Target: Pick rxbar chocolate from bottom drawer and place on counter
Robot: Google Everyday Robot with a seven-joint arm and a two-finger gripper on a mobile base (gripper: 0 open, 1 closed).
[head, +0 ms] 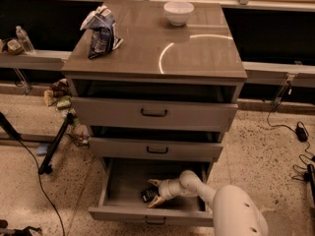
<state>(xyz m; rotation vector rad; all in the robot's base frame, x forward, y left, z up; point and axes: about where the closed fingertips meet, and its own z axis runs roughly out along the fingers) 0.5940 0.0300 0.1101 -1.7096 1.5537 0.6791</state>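
The bottom drawer (118, 191) is pulled out, showing its grey floor. The rxbar chocolate (147, 194), a small black wrapper, lies on that floor near the middle front. My gripper (154, 192) reaches into the drawer from the right, down at the bar. Its two tan fingers (154, 182) are spread, one on the far side of the bar and one on the near side. The counter (197, 48) is the glossy grey-brown cabinet top with a curved light reflection.
A blue-and-white chip bag (101, 31) lies at the counter's left and a white bowl (178, 12) at its back. The two upper drawers (153, 113) are slightly open. My white arm (236, 210) fills the lower right. Cables and clutter lie on the floor to the left.
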